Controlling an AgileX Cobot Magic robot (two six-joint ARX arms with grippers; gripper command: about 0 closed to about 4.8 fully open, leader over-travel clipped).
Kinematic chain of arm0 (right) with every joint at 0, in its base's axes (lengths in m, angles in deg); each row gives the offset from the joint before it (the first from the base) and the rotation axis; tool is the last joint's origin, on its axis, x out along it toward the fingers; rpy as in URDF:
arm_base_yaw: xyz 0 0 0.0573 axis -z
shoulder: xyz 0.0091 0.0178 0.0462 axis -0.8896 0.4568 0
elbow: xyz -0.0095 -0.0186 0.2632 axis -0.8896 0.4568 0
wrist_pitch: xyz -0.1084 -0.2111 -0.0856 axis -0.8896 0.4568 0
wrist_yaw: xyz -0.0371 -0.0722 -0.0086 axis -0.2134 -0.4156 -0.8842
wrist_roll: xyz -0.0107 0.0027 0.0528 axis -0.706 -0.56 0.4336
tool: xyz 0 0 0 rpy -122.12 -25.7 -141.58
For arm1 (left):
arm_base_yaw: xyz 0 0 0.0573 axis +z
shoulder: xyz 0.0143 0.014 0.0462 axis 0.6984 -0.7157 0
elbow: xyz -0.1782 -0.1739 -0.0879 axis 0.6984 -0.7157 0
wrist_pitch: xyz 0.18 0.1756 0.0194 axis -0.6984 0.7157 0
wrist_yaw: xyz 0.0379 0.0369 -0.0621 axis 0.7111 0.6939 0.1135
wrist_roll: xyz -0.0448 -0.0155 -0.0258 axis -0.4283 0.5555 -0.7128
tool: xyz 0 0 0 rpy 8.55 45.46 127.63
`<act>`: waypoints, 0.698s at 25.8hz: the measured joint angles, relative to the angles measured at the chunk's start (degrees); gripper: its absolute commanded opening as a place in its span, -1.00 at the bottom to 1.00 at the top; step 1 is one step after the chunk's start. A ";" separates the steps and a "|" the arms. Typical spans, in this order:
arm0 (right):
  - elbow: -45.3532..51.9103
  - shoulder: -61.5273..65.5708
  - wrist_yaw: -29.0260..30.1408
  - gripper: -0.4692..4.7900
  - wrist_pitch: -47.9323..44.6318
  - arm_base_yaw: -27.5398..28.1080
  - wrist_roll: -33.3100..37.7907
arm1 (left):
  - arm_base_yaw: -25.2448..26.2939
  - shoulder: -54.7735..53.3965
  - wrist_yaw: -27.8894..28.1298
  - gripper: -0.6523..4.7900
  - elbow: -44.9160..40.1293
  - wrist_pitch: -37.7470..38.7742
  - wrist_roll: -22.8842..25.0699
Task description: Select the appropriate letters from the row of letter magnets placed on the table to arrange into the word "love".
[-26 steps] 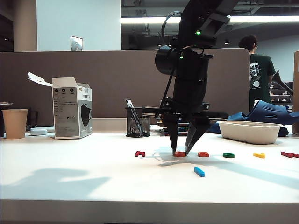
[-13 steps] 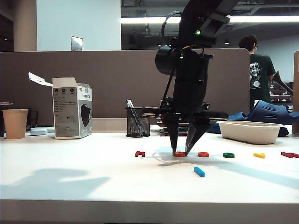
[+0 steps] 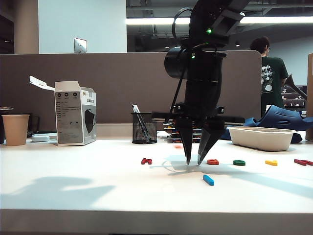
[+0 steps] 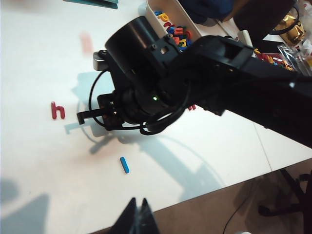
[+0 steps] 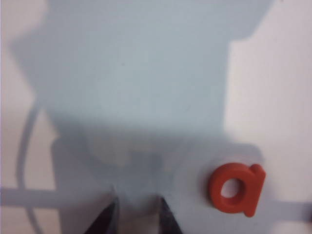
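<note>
Measured from the mesh pen cup point(image 3: 144, 128) on the desk point(image 3: 73, 191): paper cup point(image 3: 15, 129) and open carton point(image 3: 74, 112) far left; dark red letter point(image 3: 146, 160) just before it; right gripper point(image 3: 193, 162), fingers slightly apart and empty, rightward above the desk; blue bar point(image 3: 208, 180), orange-red letter point(image 3: 212, 161), green point(image 3: 239, 162), yellow point(image 3: 271, 162), white tray point(image 3: 261, 138) beyond; left gripper point(image 4: 138, 214) off the desk edge, fingers together.

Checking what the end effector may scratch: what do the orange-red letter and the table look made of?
The orange-red letter looks like moulded plastic: flat, even colour, rounded edges, slight sheen. The table looks like smooth white laminate, judging by its uniform surface and soft shadows; its core is not visible.
</note>
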 measured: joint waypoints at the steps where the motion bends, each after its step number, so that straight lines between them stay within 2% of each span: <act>1: -0.02 -0.26 0.07 -0.43 -0.09 0.00 0.00 | 0.00 0.00 -0.02 -0.78 0.00 0.00 0.00; 10: -0.11 -0.85 1.90 -0.43 2.49 -0.02 0.85 | 0.00 0.00 -0.02 -0.78 0.00 0.00 0.00; 18: -1.81 -0.87 7.41 -0.43 6.69 0.35 0.92 | 0.00 0.00 -0.02 -0.78 0.00 0.00 0.00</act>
